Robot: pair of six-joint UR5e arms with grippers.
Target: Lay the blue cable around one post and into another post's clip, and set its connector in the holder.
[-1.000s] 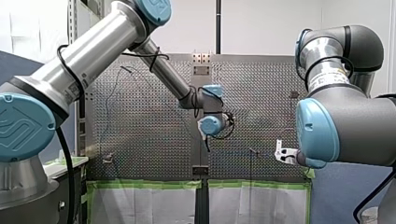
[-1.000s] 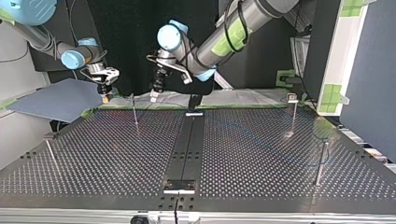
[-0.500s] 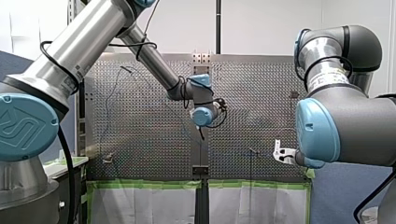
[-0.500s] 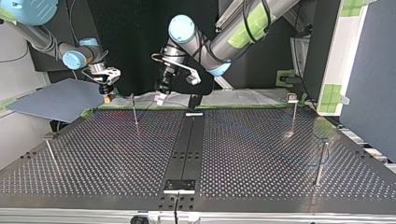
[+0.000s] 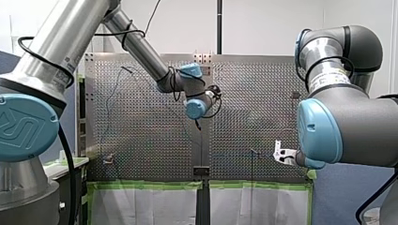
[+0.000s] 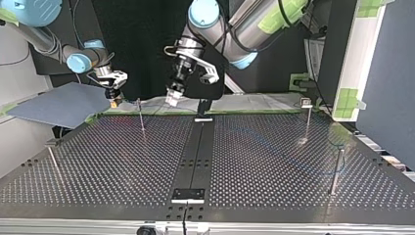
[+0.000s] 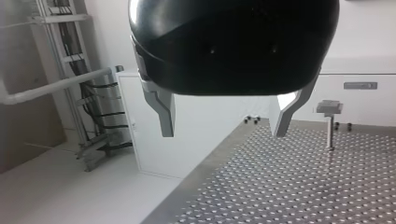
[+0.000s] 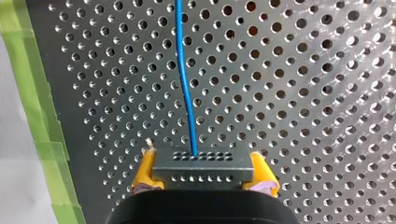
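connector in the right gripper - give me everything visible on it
The connector is a small dark grey rectangular block, plastic by its look, with two rows of small holes. It sits clamped between the yellow pads of my right gripper, the perforated table behind it. The blue cable leaves a hole in its upper row.

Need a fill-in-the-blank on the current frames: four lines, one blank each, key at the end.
The connector sits between my right end effector's ____ pads.
The cable leaving the connector is ____.
My left end effector is ____, holding nothing.
The tape along the perforated table's edge is ____.
Missing words: yellow; blue; open; green.
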